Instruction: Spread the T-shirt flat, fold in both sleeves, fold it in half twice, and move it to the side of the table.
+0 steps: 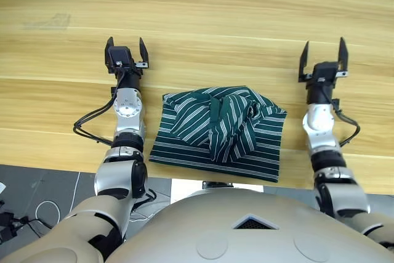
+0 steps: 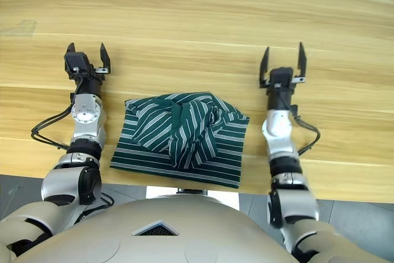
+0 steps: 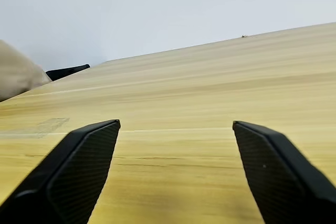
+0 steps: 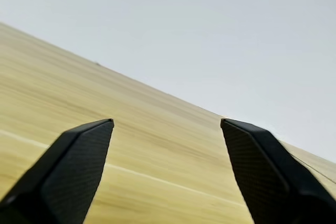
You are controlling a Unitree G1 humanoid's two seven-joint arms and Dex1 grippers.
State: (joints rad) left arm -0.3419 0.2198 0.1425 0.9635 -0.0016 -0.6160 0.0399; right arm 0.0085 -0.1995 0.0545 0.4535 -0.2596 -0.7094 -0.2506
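a green striped t-shirt (image 1: 218, 133) is lying bunched at the worktop's (image 1: 215, 16) near edge, long side running nine to three. the left pincer (image 1: 126, 45) is hovering released at its ten o'clock, the right pincer (image 1: 324, 47) released at two, both about equally near.

We see a dark green, white-striped cloth T-shirt (image 1: 218, 133) at lower centre, soft, matt and rumpled, on a pale wooden table (image 1: 215, 16) with a smooth, faintly satin grain. The left gripper (image 1: 127, 44) and right gripper (image 1: 324, 47) have black matt fingers (image 3: 79, 171), finely textured like plastic.
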